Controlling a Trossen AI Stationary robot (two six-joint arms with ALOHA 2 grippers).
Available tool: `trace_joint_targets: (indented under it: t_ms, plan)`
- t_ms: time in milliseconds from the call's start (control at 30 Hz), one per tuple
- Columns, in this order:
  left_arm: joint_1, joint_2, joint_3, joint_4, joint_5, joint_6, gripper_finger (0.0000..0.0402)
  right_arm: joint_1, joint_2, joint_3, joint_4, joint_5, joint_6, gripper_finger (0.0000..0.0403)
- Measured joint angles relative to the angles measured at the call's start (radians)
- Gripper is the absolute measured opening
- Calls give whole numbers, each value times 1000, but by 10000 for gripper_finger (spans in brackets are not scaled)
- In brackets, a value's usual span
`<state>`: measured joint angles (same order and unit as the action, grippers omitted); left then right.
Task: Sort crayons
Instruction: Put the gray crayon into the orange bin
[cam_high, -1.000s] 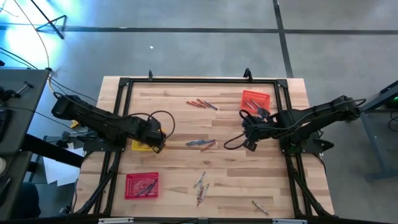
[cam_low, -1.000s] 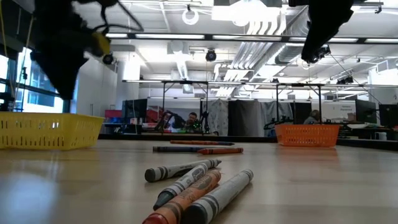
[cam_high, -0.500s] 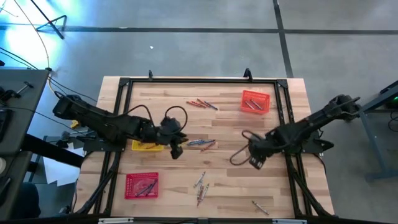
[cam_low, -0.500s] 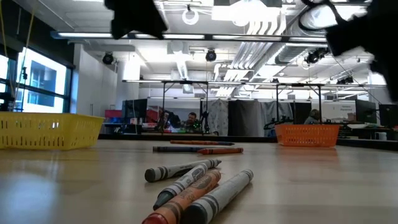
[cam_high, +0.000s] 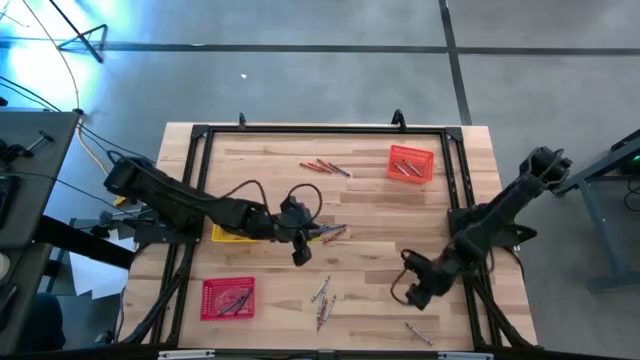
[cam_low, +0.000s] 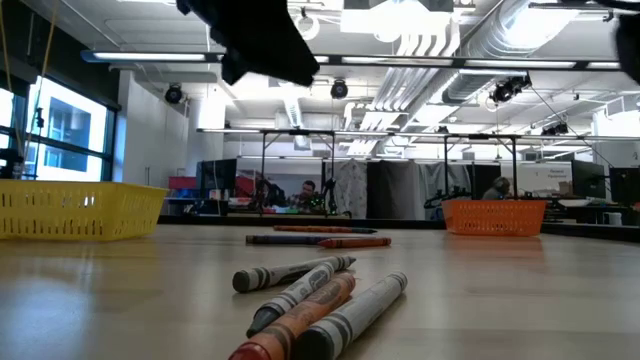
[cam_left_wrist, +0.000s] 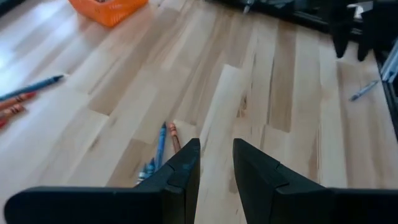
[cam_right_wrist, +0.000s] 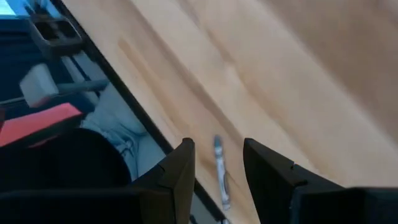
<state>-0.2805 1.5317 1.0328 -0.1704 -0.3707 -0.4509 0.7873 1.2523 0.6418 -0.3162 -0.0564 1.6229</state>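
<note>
Crayons lie on the wooden table in groups: a far group (cam_high: 325, 167), a middle group (cam_high: 322, 232), a near group (cam_high: 322, 298) and one lone grey crayon (cam_high: 418, 332) near the front edge. My left gripper (cam_high: 300, 252) is open and empty, above the table just beside the middle group; its wrist view shows a blue and an orange crayon (cam_left_wrist: 164, 138) beside the fingers. My right gripper (cam_high: 420, 292) is open and empty above the near right of the table, and the lone crayon (cam_right_wrist: 220, 175) shows past its fingers.
An orange tray (cam_high: 410, 163) with crayons stands at the far right. A yellow tray (cam_high: 232, 235) lies partly under my left arm. A red tray (cam_high: 228, 297) with crayons stands at the near left. A black frame (cam_high: 320, 128) runs around the table.
My left gripper has gone from over the yellow tray toward the table's right, to the middle group of crayons. My right gripper has gone from beside the orange tray toward the table's near edge, toward the lone crayon. No crayon has moved.
</note>
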Motion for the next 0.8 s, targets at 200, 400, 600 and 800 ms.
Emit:
trace_joint_targets:
  t_ms: [200, 400, 600, 800]
  plan:
    - [-44, 91, 0, 199, 51, 9, 83, 116, 146, 0, 156, -23, 130, 130]
    - [-97, 130, 0, 325, 48, 34, 83, 183, 310, 105, 172, -15, 131, 130]
    - [-142, 136, 0, 410, 3, 73, 83, 221, 463, 278, -4, -18, 79, 130]
    - [-180, 136, 0, 462, -11, 136, 83, 205, 551, 404, -212, -22, 26, 130]
